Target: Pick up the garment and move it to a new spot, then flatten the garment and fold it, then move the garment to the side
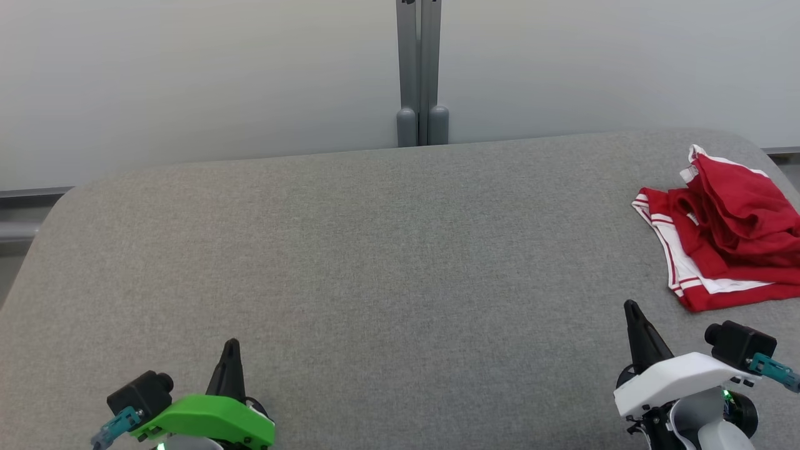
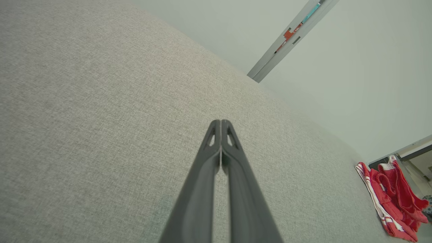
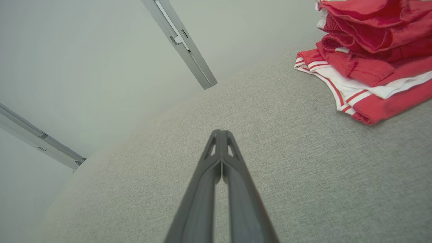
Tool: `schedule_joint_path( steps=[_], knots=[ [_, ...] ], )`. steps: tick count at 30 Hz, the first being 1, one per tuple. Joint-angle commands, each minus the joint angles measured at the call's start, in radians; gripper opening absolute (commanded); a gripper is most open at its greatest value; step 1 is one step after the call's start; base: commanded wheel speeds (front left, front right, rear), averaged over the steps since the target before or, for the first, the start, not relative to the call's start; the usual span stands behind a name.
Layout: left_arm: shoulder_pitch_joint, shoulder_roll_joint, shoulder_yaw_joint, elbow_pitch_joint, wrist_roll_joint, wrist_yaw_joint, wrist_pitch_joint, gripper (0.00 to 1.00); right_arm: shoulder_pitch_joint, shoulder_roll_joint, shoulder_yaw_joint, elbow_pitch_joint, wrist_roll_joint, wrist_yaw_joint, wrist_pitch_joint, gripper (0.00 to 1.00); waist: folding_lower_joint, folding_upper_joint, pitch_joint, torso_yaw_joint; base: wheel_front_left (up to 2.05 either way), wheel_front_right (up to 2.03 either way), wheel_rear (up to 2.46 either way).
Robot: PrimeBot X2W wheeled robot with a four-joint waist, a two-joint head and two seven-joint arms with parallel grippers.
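The garment (image 1: 725,231) is a red piece with white stripes, folded in a loose stack at the far right of the grey padded table (image 1: 375,250). It also appears at the lower right of the left wrist view as the garment (image 2: 393,199) and at the upper right of the right wrist view as the garment (image 3: 368,50). My left gripper (image 1: 231,345) rests at the lower left, shut and empty, its tips touching (image 2: 221,122). My right gripper (image 1: 630,306) sits at the lower right, shut and empty (image 3: 221,132), a short way in front of and left of the garment.
A grey metal post (image 1: 420,72) stands against the pale wall behind the table's far edge. The table's rounded corners (image 1: 69,194) show at the far left and far right. The garment lies close to the right edge.
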Motion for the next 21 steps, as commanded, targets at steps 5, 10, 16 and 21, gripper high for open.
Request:
schedule_joint_path(
  steps=[5,10,16,21],
  knots=[
    [-0.039,-0.008,0.045,-0.018,-0.075,-0.027,0.023,0.00,-0.035,-0.005,-0.010,-0.015,0.111,0.000,0.014,0.00,0.0000,0.0000,0.004,0.000,0.00,0.00,0.00],
    [-0.041,-0.015,0.070,-0.020,-0.123,-0.044,0.040,0.00,-0.039,-0.006,-0.015,-0.014,0.180,0.000,0.024,0.00,0.0000,0.0000,0.007,0.001,0.00,0.00,0.00],
    [-0.046,-0.024,0.102,-0.022,-0.185,-0.066,0.062,0.00,-0.044,-0.006,-0.022,-0.013,0.272,0.000,0.037,0.00,0.0000,0.0000,0.011,0.001,0.00,0.00,0.00],
    [-0.048,-0.030,0.126,-0.024,-0.230,-0.081,0.078,0.00,-0.048,-0.007,-0.026,-0.012,0.337,0.000,0.046,0.00,0.0000,0.0000,0.014,0.001,0.00,0.00,0.00]
  ],
)
